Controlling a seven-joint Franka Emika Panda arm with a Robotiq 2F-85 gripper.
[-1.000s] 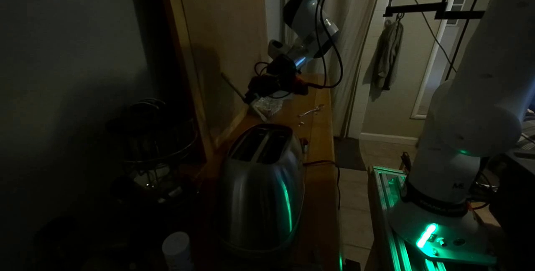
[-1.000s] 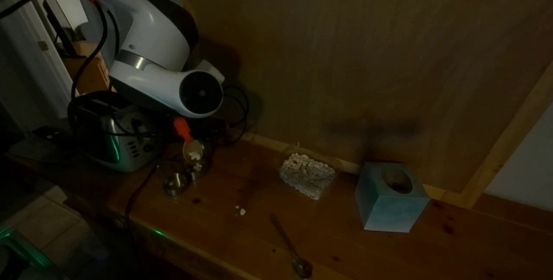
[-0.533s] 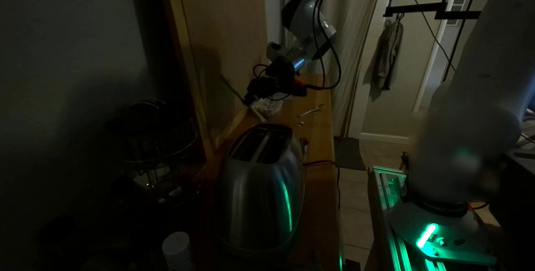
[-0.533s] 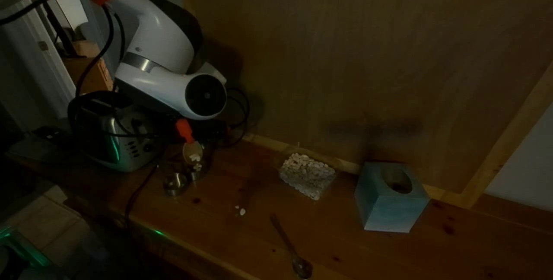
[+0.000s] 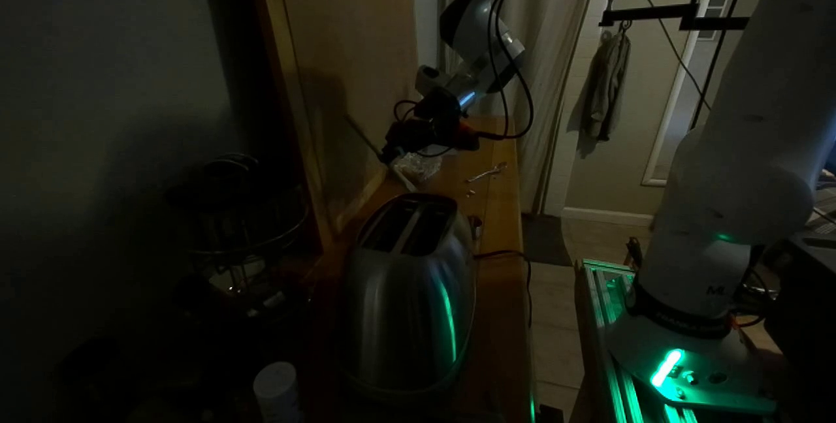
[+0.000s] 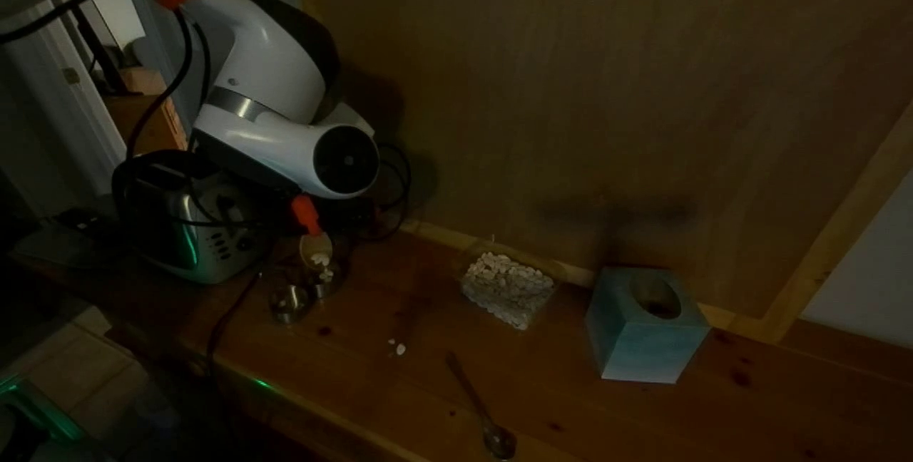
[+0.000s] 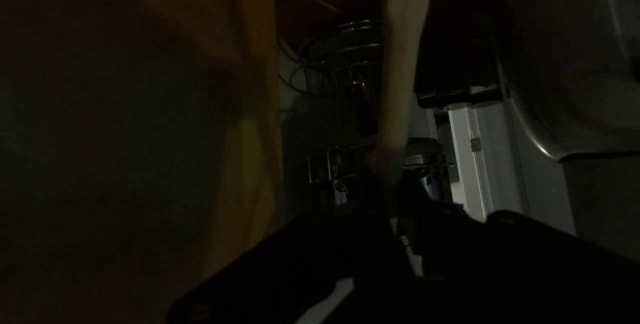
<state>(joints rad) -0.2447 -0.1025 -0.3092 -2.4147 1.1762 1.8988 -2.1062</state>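
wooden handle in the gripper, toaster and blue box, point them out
Wooden handle (image 7: 399,74), in the wrist view, midway along its visible length.
Toaster (image 5: 408,299), in an exterior view, on its metal shell.
Blue box (image 6: 649,348), in an exterior view, on its side facing the camera.

Near us we see a toaster (image 5: 410,318); far to the right hangs a garment (image 5: 606,90). In an exterior view, a blue box (image 6: 645,348) stands at right.

the end effector (image 7: 392,204) and its wooden utensil (image 7: 403,54) are flanked by toaster (image 5: 411,305) and upright panel (image 5: 353,51); along the counter (image 6: 606,419), a passable gap parts metal cups (image 6: 289,305) from clear container (image 6: 492,303).
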